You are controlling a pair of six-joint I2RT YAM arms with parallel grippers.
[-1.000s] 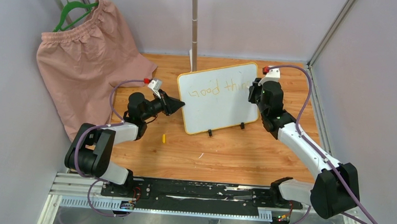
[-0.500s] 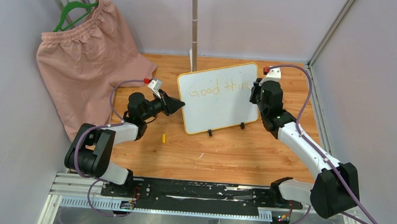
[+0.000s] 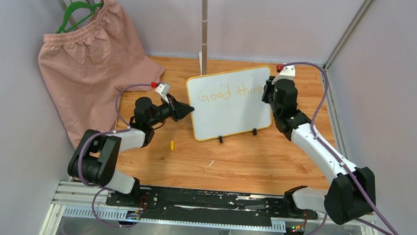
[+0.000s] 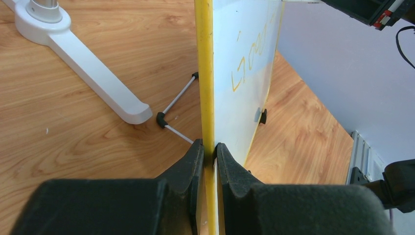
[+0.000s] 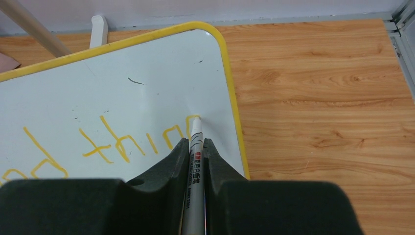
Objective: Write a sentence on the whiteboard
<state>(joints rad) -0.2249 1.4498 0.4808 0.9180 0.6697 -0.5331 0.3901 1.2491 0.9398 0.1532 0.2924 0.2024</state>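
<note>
Presently the whiteboard (image 3: 229, 110) stands propped on its black clip feet at the middle of the wooden surface (image 3: 236, 162), towards the far side. The left hand (image 4: 209, 155) is clenched on the board's left edge, one finger on each side of the yellow frame. The right hand (image 5: 195, 147) sits at the board's right end, near its top corner, grasping a marker (image 5: 194, 169) whose tip touches the white face just inside the frame. The sentence (image 5: 117, 143) is incomplete: yellow letters reading "Good thin" run along one line, and the tip rests on a part-formed stroke at their right end. A small yellow item (image 3: 172, 144) lies on the surface near the board's left corner.
</note>
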